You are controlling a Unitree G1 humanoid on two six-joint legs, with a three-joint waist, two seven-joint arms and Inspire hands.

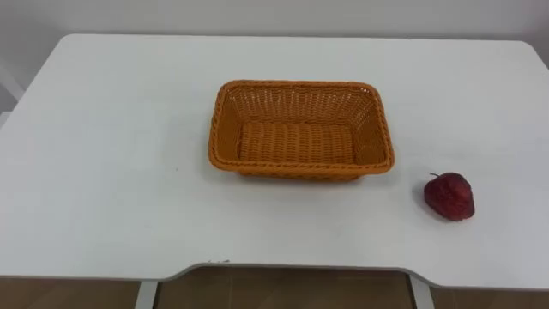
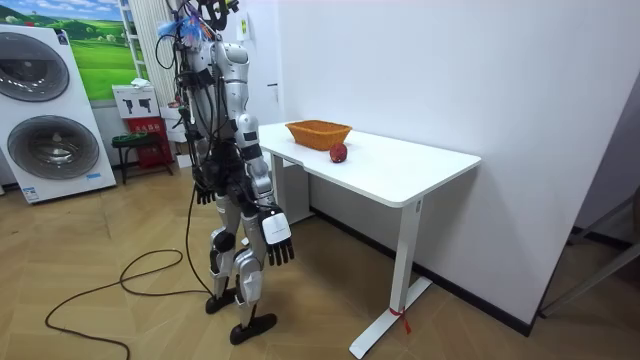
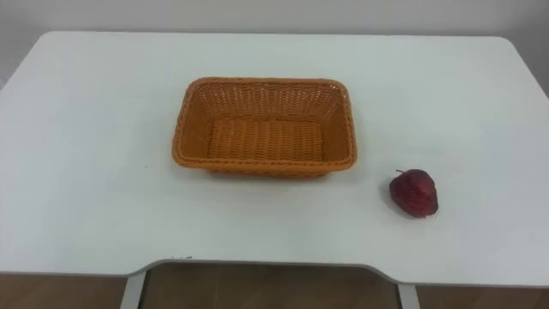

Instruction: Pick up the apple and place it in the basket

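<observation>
Left eye view: looked down on a white rectangular desk with a shallow cut-out in its near edge. Showed an orange woven rectangular basket near the middle of the desk, long side toward the camera. Showed the dark red apple on the bare desktop to the basket's right and somewhat nearer the front edge. Lay outside the basket and clearly apart from it, with a short stem pointing up and left.

Right eye view: gave the same layout. Kept the apple on the desk surface, right of the basket and nearer the front edge, with white desktop between the two.

Room view: stood upright on the wooden floor just in front of the desk's long cut-out edge, facing across the desk toward basket and apple. Hung both arms down, well short of the desktop. Held the right hand – the one nearer the camera – low beside the thigh, fingers spread and relaxed, around nothing. Held the left hand at the far side of the body, fingers likewise loose and holding nothing. Had a white front-loading washing machine behind, at the room view's far left.
</observation>
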